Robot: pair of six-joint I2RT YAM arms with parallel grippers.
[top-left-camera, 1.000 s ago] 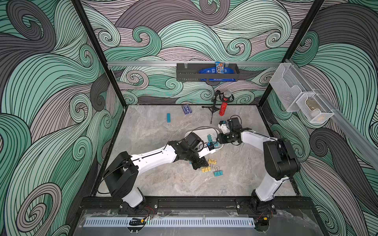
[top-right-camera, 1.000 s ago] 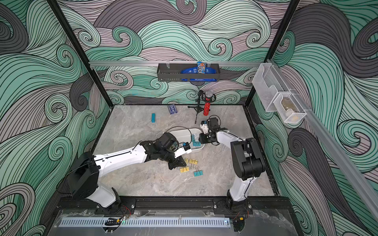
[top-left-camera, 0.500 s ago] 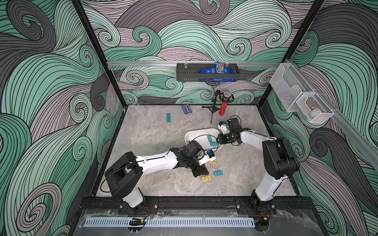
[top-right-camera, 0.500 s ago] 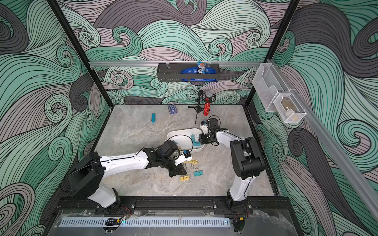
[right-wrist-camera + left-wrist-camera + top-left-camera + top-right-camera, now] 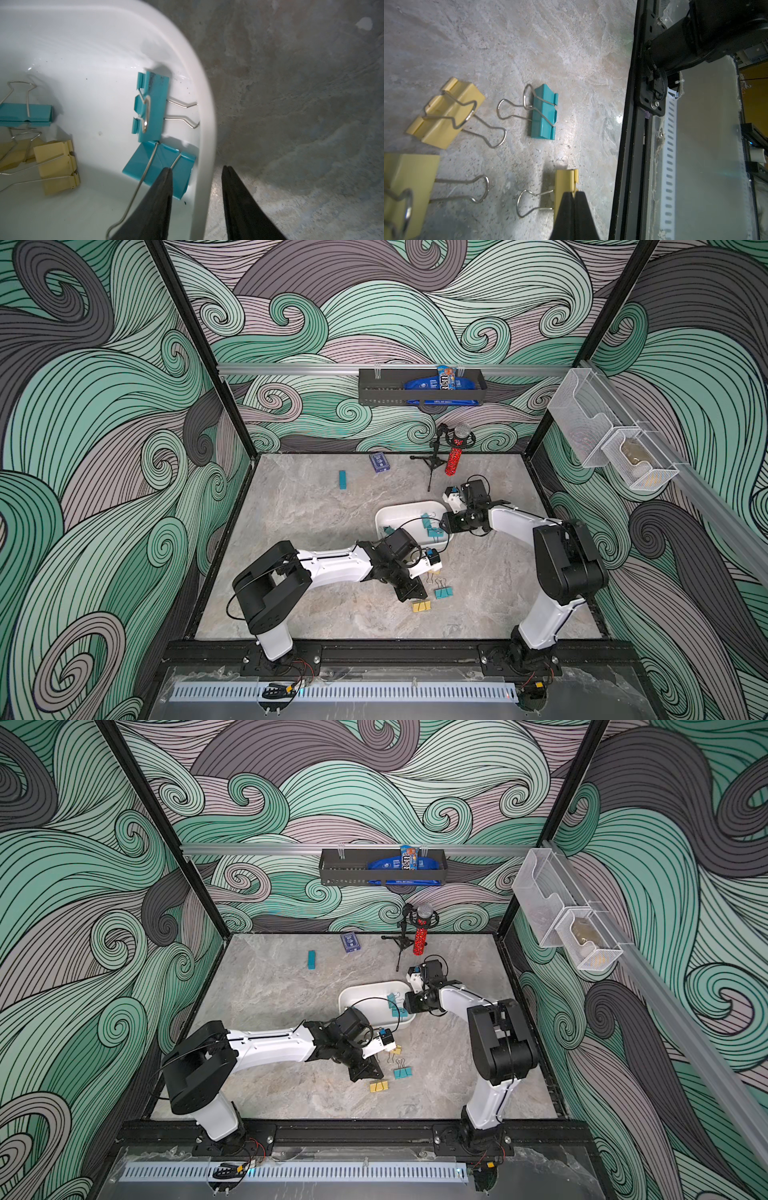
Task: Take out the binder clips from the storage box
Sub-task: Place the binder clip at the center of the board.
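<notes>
Hovering right over the tabletop, left fingers [image 5: 569, 207] are pressing together on a yellow clip, while right fingers [image 5: 160, 197] are sitting apart astride the storage box [image 5: 399, 512] rim, teal binder clips [image 5: 152, 108] lying inside.

Both top views: bright, even, diffuse light from above; only faint soft shadows on the tabletop [image 5: 316, 510]. Sharp throughout, slight wide-angle bowing toward the edges. Left wrist view: glare patches on the tabletop past the teal clip [image 5: 544, 112], dark shadow beside the yellow clip [image 5: 565, 182]; nearest yellow clip [image 5: 406, 187] slightly out of focus. Right wrist view: dimmer, storage box [image 5: 204, 108] rim blown out and smeared, right gripper [image 5: 196, 167] tips blurred, tabletop murky and grainy.
</notes>
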